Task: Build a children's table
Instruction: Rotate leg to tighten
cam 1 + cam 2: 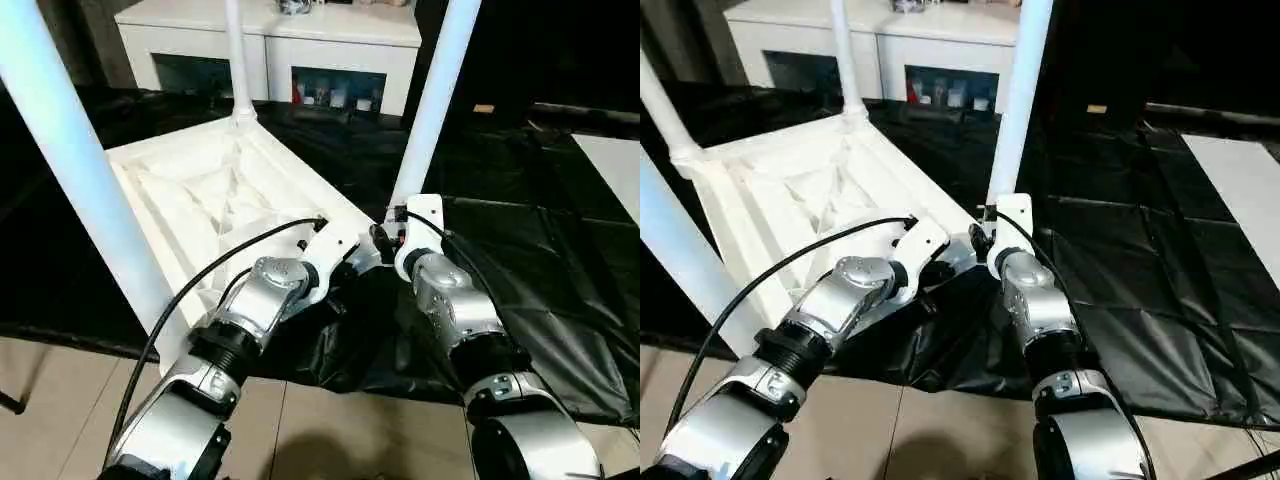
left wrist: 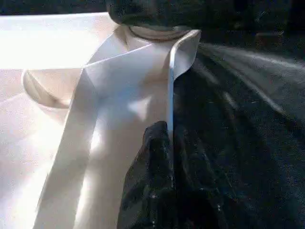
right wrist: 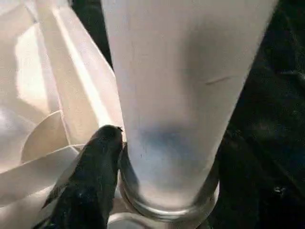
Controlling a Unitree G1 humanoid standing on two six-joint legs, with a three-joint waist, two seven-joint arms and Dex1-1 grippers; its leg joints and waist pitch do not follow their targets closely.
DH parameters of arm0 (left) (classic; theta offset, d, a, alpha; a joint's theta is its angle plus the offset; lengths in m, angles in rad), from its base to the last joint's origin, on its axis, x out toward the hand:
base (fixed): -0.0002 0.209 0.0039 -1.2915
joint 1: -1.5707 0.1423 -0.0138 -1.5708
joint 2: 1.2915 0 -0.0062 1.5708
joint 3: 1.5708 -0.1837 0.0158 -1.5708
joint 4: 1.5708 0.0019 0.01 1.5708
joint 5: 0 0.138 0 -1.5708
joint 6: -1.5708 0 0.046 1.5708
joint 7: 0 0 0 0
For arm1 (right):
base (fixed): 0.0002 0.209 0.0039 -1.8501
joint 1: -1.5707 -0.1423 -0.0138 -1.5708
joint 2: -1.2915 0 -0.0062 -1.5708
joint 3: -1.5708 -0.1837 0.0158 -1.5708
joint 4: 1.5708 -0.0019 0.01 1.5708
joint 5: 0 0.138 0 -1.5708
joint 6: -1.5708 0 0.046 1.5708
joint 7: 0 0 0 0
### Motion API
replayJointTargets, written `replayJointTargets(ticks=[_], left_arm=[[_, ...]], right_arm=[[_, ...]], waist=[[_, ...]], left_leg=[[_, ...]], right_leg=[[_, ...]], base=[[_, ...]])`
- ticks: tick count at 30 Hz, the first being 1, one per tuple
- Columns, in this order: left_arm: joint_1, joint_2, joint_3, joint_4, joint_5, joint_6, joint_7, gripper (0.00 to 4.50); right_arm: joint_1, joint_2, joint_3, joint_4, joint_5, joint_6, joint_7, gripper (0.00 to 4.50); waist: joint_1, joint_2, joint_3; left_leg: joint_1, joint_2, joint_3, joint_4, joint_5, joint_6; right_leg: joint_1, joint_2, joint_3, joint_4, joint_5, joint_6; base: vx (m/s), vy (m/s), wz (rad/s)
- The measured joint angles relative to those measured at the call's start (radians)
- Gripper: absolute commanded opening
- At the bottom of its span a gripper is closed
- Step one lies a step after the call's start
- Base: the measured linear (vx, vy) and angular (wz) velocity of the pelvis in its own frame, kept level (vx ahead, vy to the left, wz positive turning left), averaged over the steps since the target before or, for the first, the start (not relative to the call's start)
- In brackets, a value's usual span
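The white table top [image 1: 200, 190] lies upside down on a black sheet, ribbed underside facing up. Several white tapered legs stand upright in its corner sockets: one at the far corner [image 1: 236, 60], one at the near left [image 1: 70, 170], one at the near right [image 1: 435, 100]. My left gripper [image 1: 345, 250] is shut on the thin rim of the top [image 2: 170, 95], beside the near right corner. My right gripper [image 1: 393, 235] is at the foot of the near right leg [image 3: 181, 95]. One black finger [image 3: 102, 148] presses against the leg just above the socket; the other finger is hidden behind it.
A white cabinet [image 1: 270, 40] with glass doors stands behind the table top. The black sheet [image 1: 540, 270] is wrinkled and spreads to the right. Tiled floor [image 1: 330, 430] lies between the sheet's edge and me. A white flat panel lies on the sheet at far right.
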Motion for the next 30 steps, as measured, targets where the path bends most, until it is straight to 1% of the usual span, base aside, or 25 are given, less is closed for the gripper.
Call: replayJointTargets(ticks=[2,3,5,6,7,9,12,15,16,18,20,22,25,27,30], left_arm=[[0.001,0.035,0.005,-0.01,0.006,-0.011,0.0,0.0],[0.004,0.048,0.007,-0.02,0.007,-0.012,0.0,0.0],[0.023,0.073,0.01,-0.067,0.011,-0.013,-0.025,0.0],[0.04,0.091,0.008,-0.099,0.011,-0.017,-0.057,0.0],[0.062,0.122,0.008,-0.133,0.008,-0.026,-0.099,0.0],[0.091,0.178,0.009,-0.176,-0.006,-0.046,-0.17,0.0],[0.128,0.234,0.008,-0.221,-0.036,-0.067,-0.265,0.0],[0.177,0.298,-0.01,-0.293,-0.089,-0.082,-0.402,0.0],[0.191,0.313,-0.015,-0.314,-0.102,-0.082,-0.443,0.0],[0.203,0.325,-0.024,-0.336,-0.107,-0.082,-0.487,0.0],[0.203,0.329,-0.034,-0.339,-0.107,-0.082,-0.509,0.0],[0.203,0.325,-0.044,-0.342,-0.107,-0.082,-0.521,0.0],[0.203,0.326,-0.046,-0.345,-0.107,-0.082,-0.526,0.0],[0.203,0.328,-0.046,-0.346,-0.107,-0.082,-0.528,0.0],[0.203,0.328,-0.046,-0.347,-0.107,-0.082,-0.53,0.0]], right_arm=[[0.033,-0.001,0.025,-0.044,0.005,0.001,0.046,3.45],[0.045,-0.01,0.035,-0.054,0.008,0.008,0.069,3.7],[0.079,-0.039,0.061,-0.089,0.013,0.033,0.138,3.79],[0.099,-0.069,0.074,-0.121,0.02,0.051,0.184,3.79],[0.122,-0.121,0.088,-0.163,0.031,0.067,0.254,3.97],[0.15,-0.205,0.109,-0.245,0.041,0.089,0.374,4.18],[0.186,-0.273,0.137,-0.34,0.061,0.094,0.509,4.22],[0.233,-0.336,0.168,-0.404,0.09,0.092,0.646,4.22],[0.246,-0.355,0.172,-0.417,0.105,0.092,0.688,4.22],[0.259,-0.376,0.178,-0.452,0.128,0.095,0.752,4.22],[0.259,-0.392,0.196,-0.481,0.141,0.098,0.799,4.22],[0.259,-0.394,0.213,-0.486,0.139,0.097,0.816,4.22],[0.259,-0.394,0.225,-0.474,0.118,0.09,0.821,4.22],[0.257,-0.393,0.235,-0.447,0.102,0.069,0.819,4.22],[0.254,-0.392,0.237,-0.434,0.098,0.063,0.817,4.22]], waist=[[-0.008,0.0,0.0],[-0.011,0.0,0.0],[-0.011,0.0,0.001],[-0.007,0.001,0.001],[-0.002,0.001,0.001],[0.002,0.001,0.001],[0.004,0.001,0.001],[0.017,0.002,0.002],[0.028,0.002,0.002],[0.038,0.003,0.003],[0.041,0.003,0.003],[0.041,0.003,0.003],[0.04,0.003,0.003],[0.04,0.002,0.003],[0.04,0.002,0.003]], left_leg=[[-0.004,0.001,-0.002,-0.001,0.001,-0.002],[-0.006,0.001,-0.003,-0.001,0.003,-0.005],[-0.015,0.001,-0.003,-0.001,0.004,-0.004],[-0.016,0.001,-0.002,-0.002,0.007,0.0],[-0.017,0.001,-0.002,-0.002,0.008,0.004],[-0.015,0.001,0.0,-0.002,0.008,0.005],[-0.014,0.001,0.0,-0.003,0.008,0.005],[-0.013,0.002,0.001,-0.002,0.005,-0.001],[-0.013,0.002,0.002,-0.002,0.005,-0.001],[-0.013,0.002,0.005,-0.002,0.005,-0.001],[-0.013,0.002,0.007,-0.001,0.005,-0.001],[-0.011,0.002,0.007,0.0,0.005,-0.001],[-0.012,0.002,0.006,0.0,0.005,-0.001],[-0.012,0.002,0.005,-0.001,0.005,-0.002],[-0.013,0.002,0.005,-0.001,0.005,-0.001]], right_leg=[[-0.004,0.002,-0.001,0.0,0.001,-0.001],[-0.007,0.003,-0.002,0.0,0.002,-0.001],[-0.016,0.004,-0.002,0.001,0.001,0.0],[-0.018,0.004,-0.002,0.001,0.001,0.0],[-0.018,0.004,-0.002,0.001,0.0,-0.001],[-0.019,0.004,-0.002,0.0,-0.001,-0.002],[-0.019,0.004,-0.002,0.0,-0.001,-0.002],[-0.019,0.003,-0.002,0.0,-0.001,-0.002],[-0.019,0.002,-0.002,0.0,-0.001,-0.002],[-0.018,0.001,-0.001,0.0,-0.001,-0.002],[-0.016,0.0,0.0,0.0,-0.001,-0.003],[-0.013,0.0,0.0,0.0,-0.001,-0.003],[-0.013,0.0,0.0,0.001,-0.001,-0.003],[-0.013,0.0,-0.001,0.001,-0.001,-0.003],[-0.013,0.0,-0.001,0.001,-0.001,-0.002]], base=[[0.0,0.0,0.0],[0.0,0.0,0.0],[0.0,0.0,0.0],[0.0,0.0,0.0],[0.0,0.0,0.0],[0.032,0.006,0.0],[0.0,0.0,0.0],[0.0,0.0,0.0],[0.0,0.0,0.0],[0.0,0.0,0.0],[0.0,0.0,0.0],[0.0,0.0,0.0],[0.0,0.0,0.0],[0.0,0.0,0.0],[0.0,0.0,0.0]])
